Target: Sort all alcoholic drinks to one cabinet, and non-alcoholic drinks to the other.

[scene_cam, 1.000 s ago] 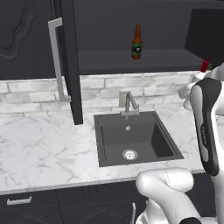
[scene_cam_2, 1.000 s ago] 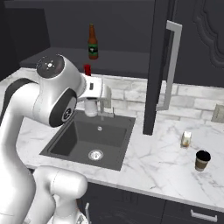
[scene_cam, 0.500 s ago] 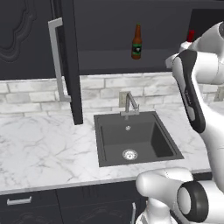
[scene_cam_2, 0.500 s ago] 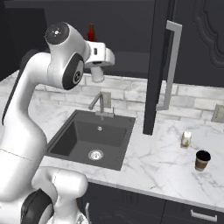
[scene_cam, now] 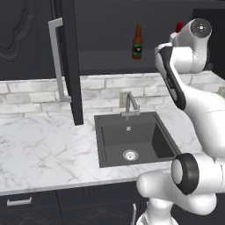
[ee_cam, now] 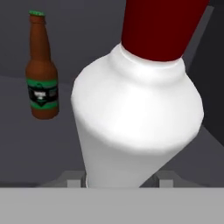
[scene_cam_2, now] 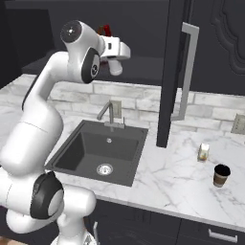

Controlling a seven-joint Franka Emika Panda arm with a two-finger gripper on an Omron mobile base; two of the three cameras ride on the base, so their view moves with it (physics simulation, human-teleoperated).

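Marble counter point(scene_cam_2: 167, 177) (veined) carries coffee cup point(scene_cam_2: 221, 175), carton point(scene_cam_2: 204, 152).

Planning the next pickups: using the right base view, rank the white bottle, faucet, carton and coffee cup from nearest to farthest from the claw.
1. White bottle, held in the claw.
2. Faucet, below at the sink.
3. Carton, on the counter to the right.
4. Coffee cup, farther right, nearer the counter's front edge.

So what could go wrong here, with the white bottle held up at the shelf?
1. The claw is shut low on the white bottle, so the bottle may tip when set down.
2. The beer bottle already stands on the shelf nearby; a sideways swing could knock it over.
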